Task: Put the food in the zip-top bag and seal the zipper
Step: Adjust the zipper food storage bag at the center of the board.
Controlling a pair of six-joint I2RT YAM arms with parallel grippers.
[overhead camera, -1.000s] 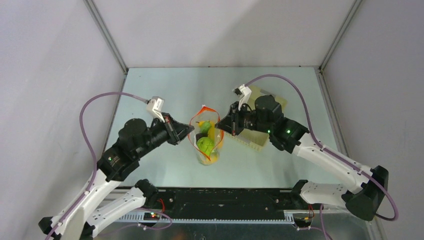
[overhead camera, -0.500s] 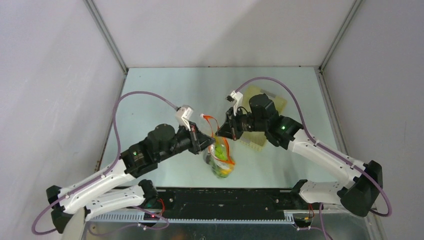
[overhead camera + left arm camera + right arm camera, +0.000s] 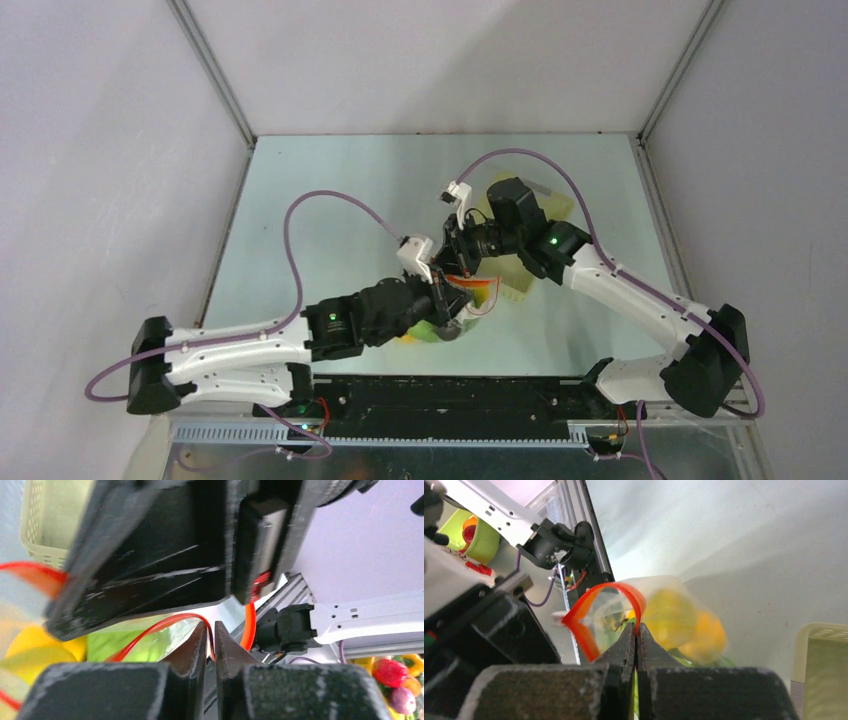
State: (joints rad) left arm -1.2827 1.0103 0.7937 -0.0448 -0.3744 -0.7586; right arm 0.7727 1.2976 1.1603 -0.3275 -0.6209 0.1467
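My left gripper reaches in over the tabletop and meets my right gripper near the middle of it, the two tips just beside each other. The zipper loops between them as a red-orange curl.

My right fingers are pressed fully together, and the wrist view shows the strip pinched at their tips. My left fingers stand very narrow, with only a sliver of gap, and the strip runs into that slit, so I take it as a pinch on the zipper. The right gripper's black body fills the upper half of my left wrist view and blocks most of what lies beyond.

The zip-top bag sits under and beside my left forearm. From above I see little of it, only a green and yellow patch by the wrist. Its clear film is blurred in both wrist views, and I cannot tell how much of the mouth is closed.

The food shows through the film as yellow, orange and green blobs. I cannot count the pieces or make out their shapes.

The basket lies just past the bag towards the right edge, partly covered by my right arm.
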